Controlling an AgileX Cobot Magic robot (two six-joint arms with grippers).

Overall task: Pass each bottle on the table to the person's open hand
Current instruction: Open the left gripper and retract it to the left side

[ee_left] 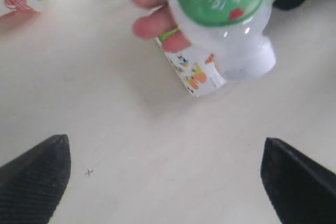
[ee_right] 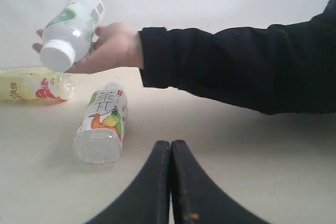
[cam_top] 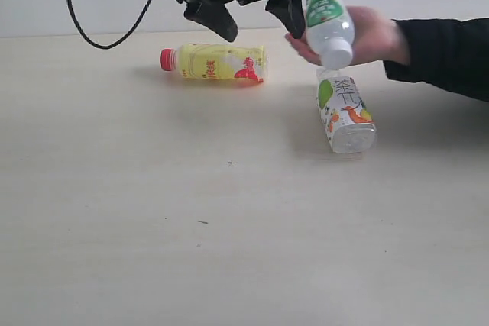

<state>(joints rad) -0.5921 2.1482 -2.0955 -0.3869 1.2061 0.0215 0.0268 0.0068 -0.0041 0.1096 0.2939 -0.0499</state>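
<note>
cable (cam_top: 103, 47): black, hangs in a loop at far left, above the table (cam_top: 153, 227).
yellow bottle (cam_top: 218, 62): lies on its side at far centre-left, red cap (cam_top: 167, 59) pointing left, untouched, apart from the other bottles.
left gripper (cam_top: 263, 32): hangs above the far side of the table, just right of the yellow bottle. Jaws spread wide, nothing between them. Fingers (ee_left: 37, 182) are well apart in the left wrist view.
green-label bottle (cam_top: 327, 13): off the table, resting tilted in the person's palm with its white cap (cam_top: 337, 55) pointing down and near. It sits just beside the left gripper's right finger. Cannot tell whether they touch.
second green-white bottle (cam_top: 345, 112): lies on the table right of centre, clear base toward the near side, neck end under the held bottle.
person's open hand (cam_top: 370, 36): comes in from the far right, black sleeve, palm up under the bottle.
right gripper (ee_right: 170, 145): fingers pressed together, empty, well above the table near the second bottle, seen only in its own wrist view.
</note>
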